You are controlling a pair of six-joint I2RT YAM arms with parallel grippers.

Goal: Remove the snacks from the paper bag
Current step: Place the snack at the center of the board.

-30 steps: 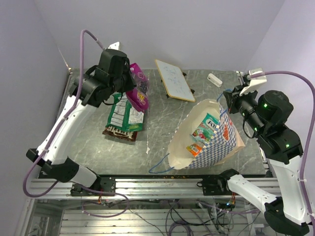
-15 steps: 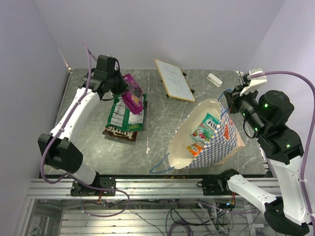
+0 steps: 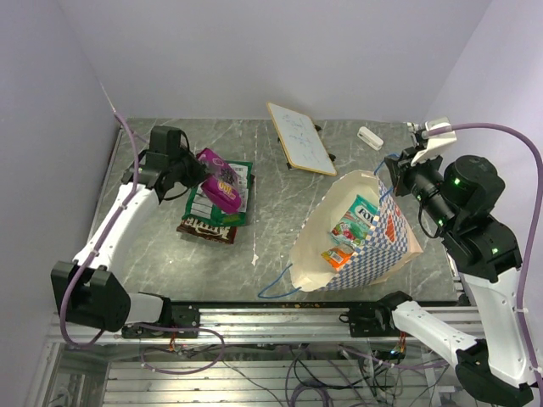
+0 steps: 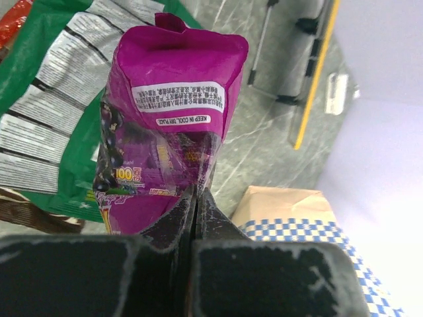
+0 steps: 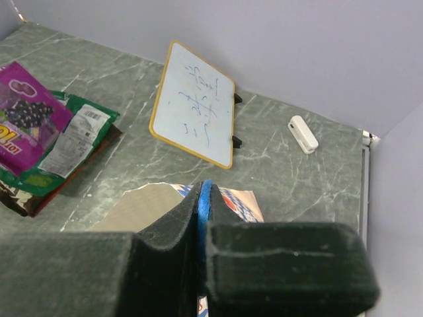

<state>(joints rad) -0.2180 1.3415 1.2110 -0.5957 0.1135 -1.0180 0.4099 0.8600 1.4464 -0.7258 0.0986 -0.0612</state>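
**Two-arm workcell, overhead and wrist views.** The left gripper has its jaws pressed together on the lower edge of a magenta packet. This packet extends ahead of the fingertips, over a green packet lying on the table. Whether the two packets touch cannot be told. A brown packet lies partly under the green one's near end.

The right gripper is closed on the blue cord handle of the paper bag. The bag stands open just below this gripper and to its left, with more snacks inside against the cream lining. Ahead of the right gripper's fingertips lie a white board with a yellow frame and a small white block.

The table has a grey-green marbled surface. Pale lilac walls enclose it at the back and on both sides. An aluminium rail runs along its near edge.
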